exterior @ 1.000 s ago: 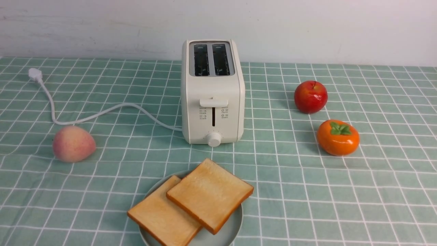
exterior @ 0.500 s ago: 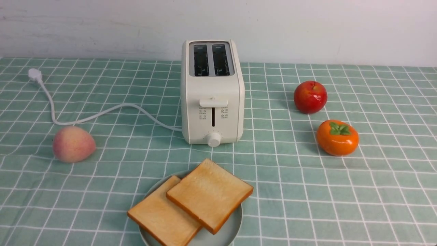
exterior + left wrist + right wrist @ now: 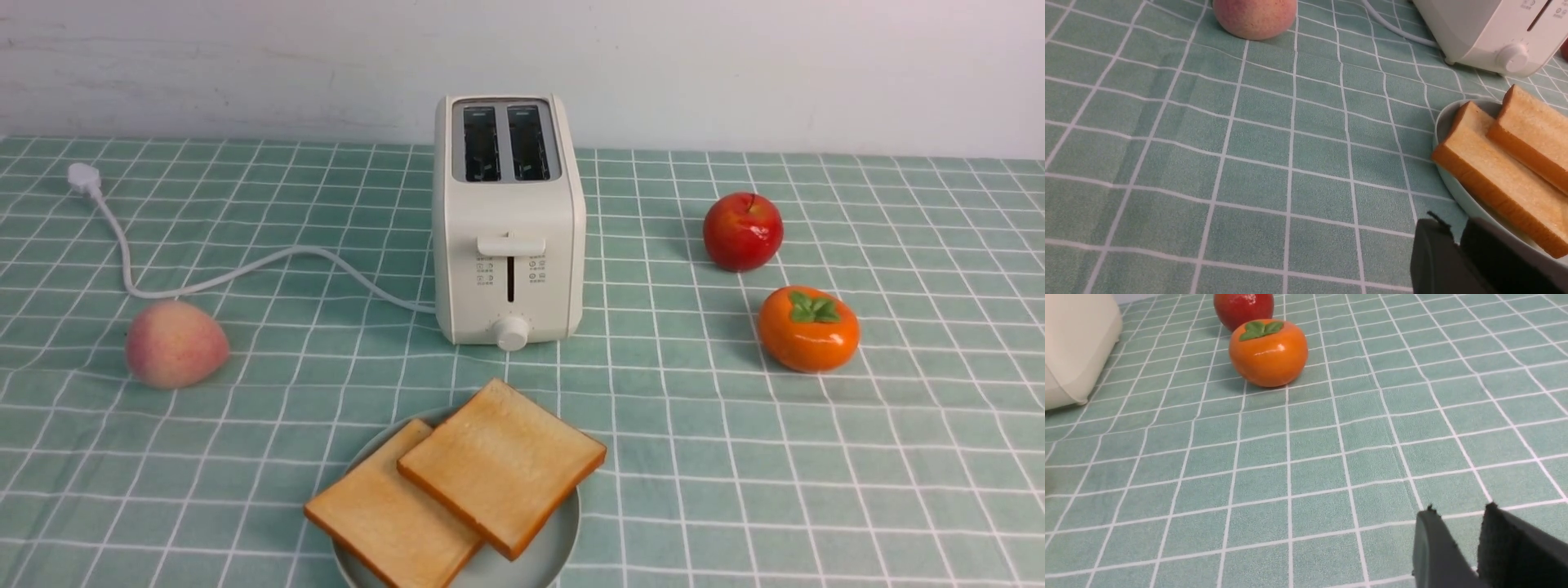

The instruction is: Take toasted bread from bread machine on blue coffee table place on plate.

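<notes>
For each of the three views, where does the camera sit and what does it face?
Front: between the arms, facing the bread machine; no robot part shows.
Left wrist: on the left arm, low, facing the toasted bread on the plate; left gripper shows.
Right wrist: low, facing the persimmon; right gripper shows.
Shared: every view shows the bread machine.

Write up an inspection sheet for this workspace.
Surface: blue coffee table, teal gridded cloth, flat.
Job's things: toasted bread, two overlapping slices on the plate; bread machine upright, both slots empty.
Clutter: peach on the left; apple and persimmon on the right.
Grippers: left gripper and right gripper partly open, holding nothing.
Cables: white cord, unplugged.
Surroundings: white wall.
</notes>
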